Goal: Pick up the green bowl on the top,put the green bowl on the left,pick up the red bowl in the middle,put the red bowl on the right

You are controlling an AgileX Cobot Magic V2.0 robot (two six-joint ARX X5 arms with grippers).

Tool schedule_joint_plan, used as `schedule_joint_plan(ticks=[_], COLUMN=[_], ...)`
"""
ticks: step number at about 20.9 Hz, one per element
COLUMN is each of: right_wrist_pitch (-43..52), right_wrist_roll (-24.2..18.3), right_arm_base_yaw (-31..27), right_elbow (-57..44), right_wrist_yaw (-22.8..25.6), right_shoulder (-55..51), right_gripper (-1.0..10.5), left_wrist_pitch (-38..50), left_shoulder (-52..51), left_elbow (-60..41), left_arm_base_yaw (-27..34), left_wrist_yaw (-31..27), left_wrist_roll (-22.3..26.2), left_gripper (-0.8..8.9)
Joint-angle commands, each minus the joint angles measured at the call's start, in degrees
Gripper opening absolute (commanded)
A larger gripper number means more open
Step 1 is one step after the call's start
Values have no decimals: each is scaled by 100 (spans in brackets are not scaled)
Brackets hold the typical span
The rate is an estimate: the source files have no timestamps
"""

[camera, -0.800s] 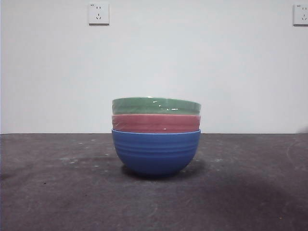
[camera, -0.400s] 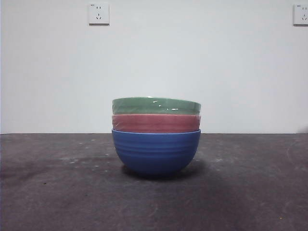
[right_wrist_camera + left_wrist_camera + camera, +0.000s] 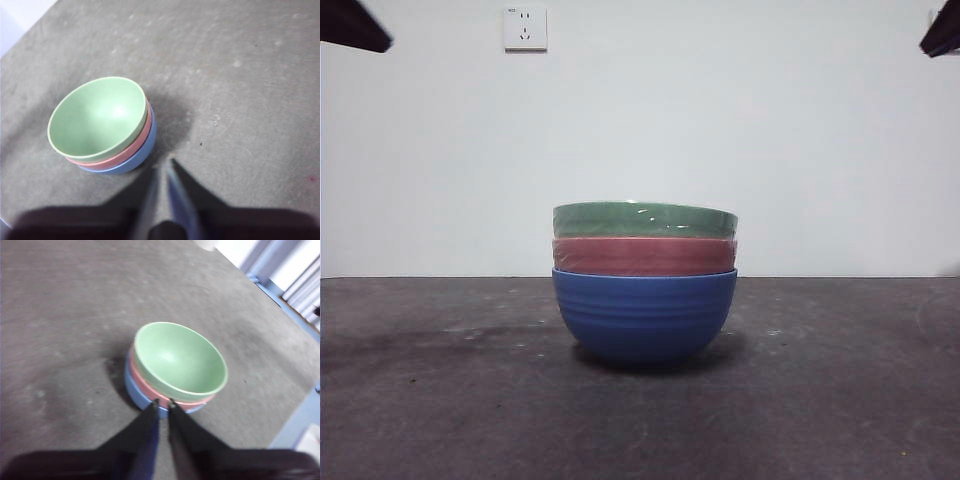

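Note:
Three nested bowls stand in the middle of the table. The green bowl (image 3: pixel 645 219) (image 3: pixel 178 357) (image 3: pixel 96 115) sits on top, the red bowl (image 3: pixel 644 256) (image 3: pixel 145 387) (image 3: pixel 131 150) under it, and a blue bowl (image 3: pixel 644 314) at the bottom. My left gripper (image 3: pixel 163 403) hangs shut above the table beside the stack, holding nothing. My right gripper (image 3: pixel 163 164) is shut too, high on the stack's other side, empty. In the front view each arm shows only as a black tip, one at the top left corner (image 3: pixel 352 25) and one at the top right corner (image 3: pixel 942 35).
The dark grey table (image 3: pixel 440 400) stretches to both sides of the stack. A white wall with a socket (image 3: pixel 525 28) stands behind. A blue table edge (image 3: pixel 295 315) shows in the left wrist view.
Black arm tips have come into the front view's two top corners. The bowls have not moved.

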Motion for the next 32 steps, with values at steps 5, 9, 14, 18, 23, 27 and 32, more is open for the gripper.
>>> schedule_joint_plan(ticks=[5, 9, 14, 18, 23, 27, 32], right_wrist_pitch=[-2, -2, -2, -4, -15, -15, -20], right_wrist_roll=[-111, -111, -111, -114, -116, -116, -114], right_arm_base_yaw=[7, 11, 11, 11, 11, 11, 9], right_elbow=[28, 26, 26, 26, 26, 26, 26], right_wrist_yaw=[-20, -20, -20, -20, -17, -17, -17], right_shoulder=[208, 267, 269, 269, 269, 269, 269], right_gripper=[288, 285, 285, 285, 284, 284, 284], left_wrist_pitch=[-76, -697, -1672, -1840, -1939, -2057, -2120], left_shoulder=[839, 1858, 3252, 4135, 4721, 4795, 4795], left_elbow=[529, 1578, 2887, 3381, 3418, 3418, 3418], left_arm_base_yaw=[-1119, -2159, -3202, -3595, -3663, -3661, -3654], left_wrist_yaw=[-271, -1130, -2079, -2505, -2500, -2498, -2496], left_wrist_roll=[227, 1062, 2234, 2636, 3014, 3381, 3633], left_gripper=[365, 364, 346, 345, 345, 341, 180])
